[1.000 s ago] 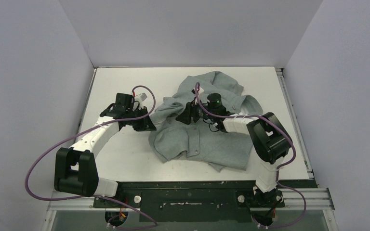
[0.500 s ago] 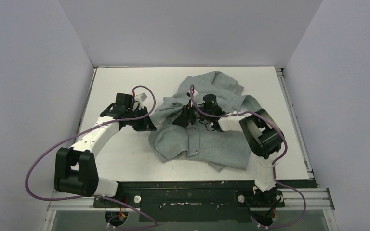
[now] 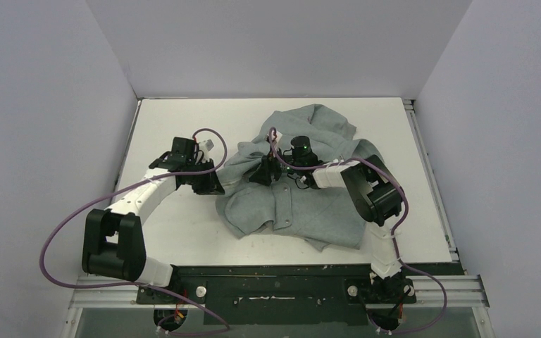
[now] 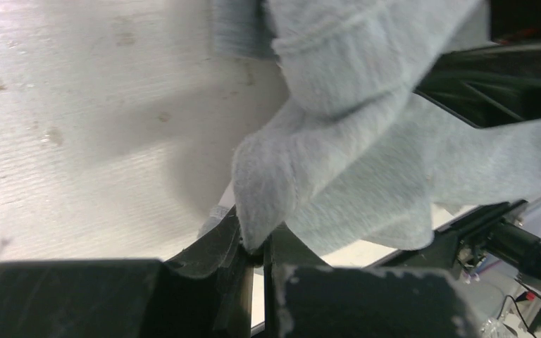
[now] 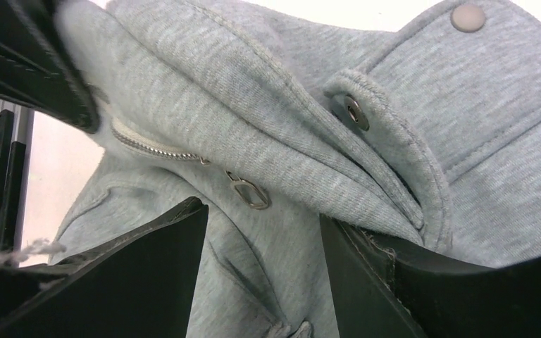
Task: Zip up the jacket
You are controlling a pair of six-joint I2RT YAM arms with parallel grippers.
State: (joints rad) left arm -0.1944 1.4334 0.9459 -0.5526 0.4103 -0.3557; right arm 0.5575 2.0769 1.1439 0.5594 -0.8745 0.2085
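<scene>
The grey jacket (image 3: pixel 303 193) lies crumpled on the white table (image 3: pixel 176 127). My left gripper (image 3: pixel 215 184) is shut on the jacket's left edge; in the left wrist view a corner of the jacket (image 4: pixel 352 155) is pinched in the left gripper (image 4: pixel 255 248). My right gripper (image 3: pixel 262 172) hovers low over the jacket's front, pointing left. In the right wrist view the right gripper (image 5: pixel 262 215) stands open, nothing between its fingers. The metal zipper pull (image 5: pixel 249 191) lies on the fabric just beyond its tips, at the end of the pale zipper teeth (image 5: pixel 148 146).
Two metal snaps (image 5: pixel 356 111) (image 5: pixel 468 17) sit on a folded placket to the right of the zipper. Grey walls enclose the table on three sides. Purple cables (image 3: pixel 63 225) loop off both arms. A metal rail (image 3: pixel 430 183) runs along the table's right edge.
The right gripper has moved slightly to the left over the jacket, toward the left gripper, staying open. The left gripper keeps its hold and has barely moved.
</scene>
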